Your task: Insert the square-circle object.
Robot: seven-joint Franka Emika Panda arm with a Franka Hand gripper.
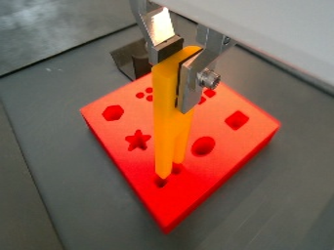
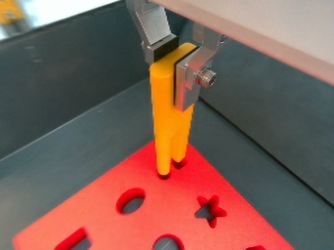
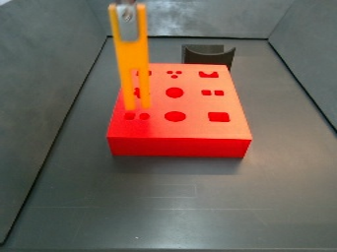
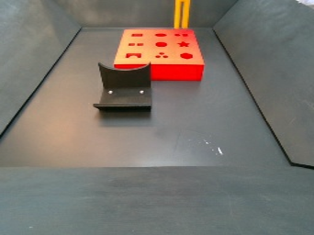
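Note:
The square-circle object [image 1: 167,117] is a tall orange-yellow piece, standing upright. My gripper [image 1: 178,61] is shut on its upper end, a silver finger [image 1: 196,80] on each side. Its two lower prongs hang just above the top of the flat red block [image 1: 222,146] at holes near one corner. The other wrist view shows the same grip [image 2: 177,63] on the piece [image 2: 169,117] over the block's corner [image 2: 131,229]. In the side views the piece [image 3: 130,69] [image 4: 182,13] rises above the block [image 3: 198,133] [image 4: 166,66]. The gripper [image 3: 125,14] is at its top.
The dark fixture [image 4: 123,87] stands on the grey floor apart from the red block, and also shows beyond the block [image 3: 211,54] and behind the gripper [image 1: 131,59]. Sloping grey walls [image 4: 37,83] close in the floor on all sides.

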